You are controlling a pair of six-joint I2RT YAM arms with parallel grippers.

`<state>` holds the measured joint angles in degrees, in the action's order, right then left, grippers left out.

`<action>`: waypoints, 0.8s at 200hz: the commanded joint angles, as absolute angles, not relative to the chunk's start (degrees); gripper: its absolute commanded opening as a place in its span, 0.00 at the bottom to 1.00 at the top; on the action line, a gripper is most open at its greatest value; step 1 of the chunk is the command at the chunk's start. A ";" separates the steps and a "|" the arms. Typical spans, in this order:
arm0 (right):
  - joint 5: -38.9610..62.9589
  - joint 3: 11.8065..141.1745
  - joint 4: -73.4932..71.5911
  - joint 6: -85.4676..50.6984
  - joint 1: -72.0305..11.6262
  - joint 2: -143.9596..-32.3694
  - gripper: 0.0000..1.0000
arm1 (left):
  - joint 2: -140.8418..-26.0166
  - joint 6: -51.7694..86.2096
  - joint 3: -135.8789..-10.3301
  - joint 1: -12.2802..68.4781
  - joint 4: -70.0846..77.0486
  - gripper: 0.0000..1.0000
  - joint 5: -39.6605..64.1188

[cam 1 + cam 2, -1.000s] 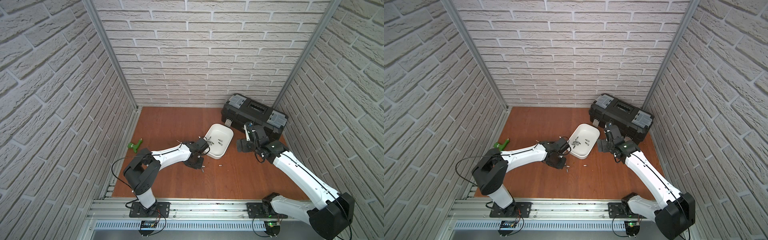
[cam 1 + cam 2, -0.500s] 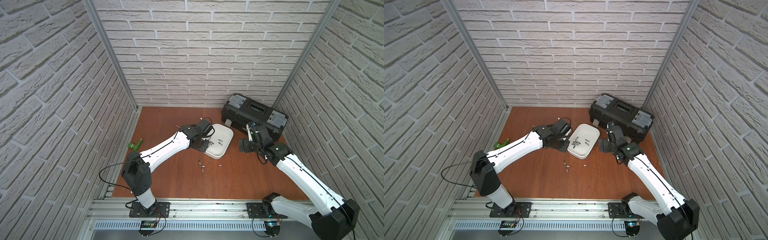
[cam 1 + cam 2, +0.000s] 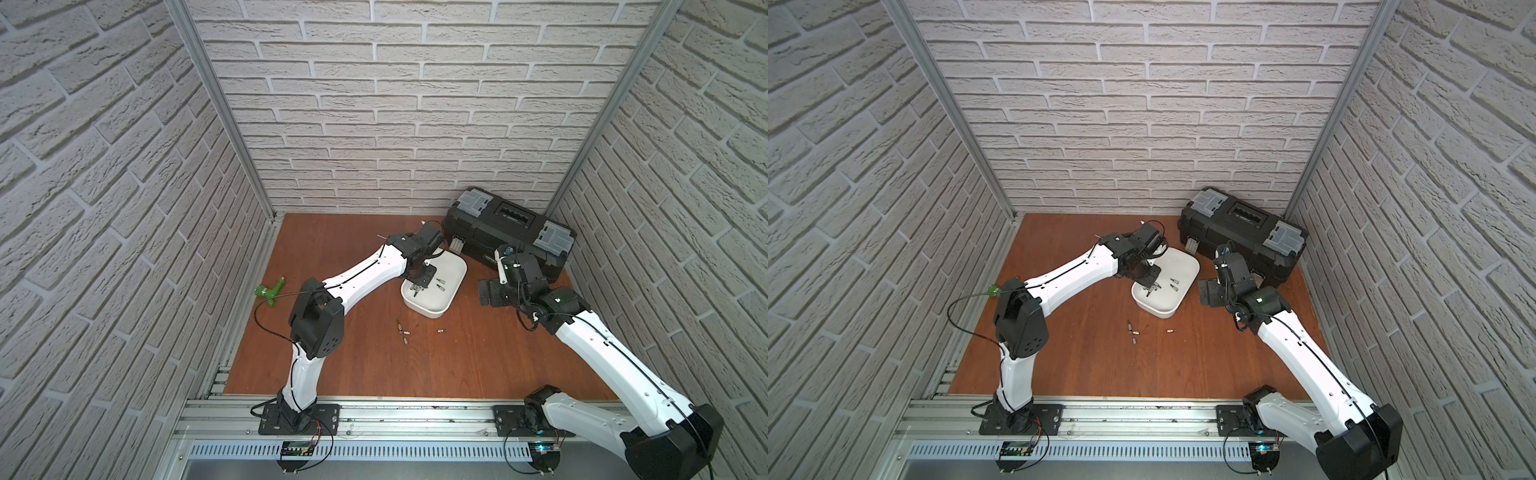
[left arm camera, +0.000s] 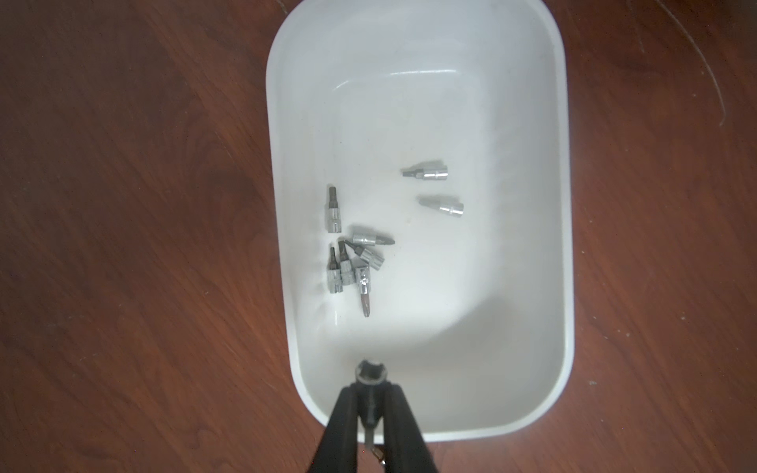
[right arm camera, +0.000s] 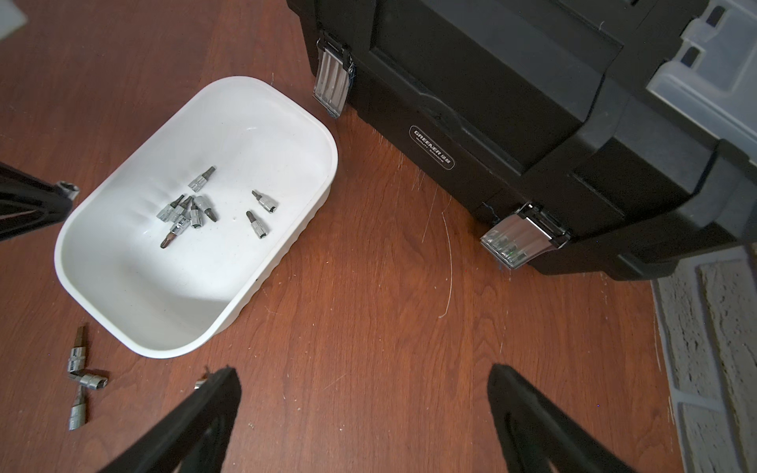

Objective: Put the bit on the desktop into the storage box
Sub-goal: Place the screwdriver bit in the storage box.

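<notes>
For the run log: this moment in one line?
left hand: shut on bit, over storage box; right hand: open; desktop: loose bits

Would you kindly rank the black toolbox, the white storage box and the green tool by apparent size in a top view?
Largest to smallest, each gap clear:
1. black toolbox
2. white storage box
3. green tool

Toolbox [image 3: 507, 237] hems storage box [image 3: 436, 302] behind; wide open desktop [image 3: 457, 365] in front.
</notes>
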<state>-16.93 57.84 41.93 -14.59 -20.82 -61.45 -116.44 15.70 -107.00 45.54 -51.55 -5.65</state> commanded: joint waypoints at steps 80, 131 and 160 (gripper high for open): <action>-17.51 57.40 41.43 -14.51 -20.43 -60.12 0.99 | -130.24 11.08 -116.70 44.47 -46.96 0.14 -3.30; -17.26 56.77 41.33 -14.59 -20.41 -59.68 0.99 | -135.04 11.07 -120.02 44.38 -46.95 0.15 -3.03; -17.17 56.48 41.26 -14.59 -20.39 -59.51 0.99 | -137.22 11.53 -121.78 44.38 -46.81 0.17 -2.17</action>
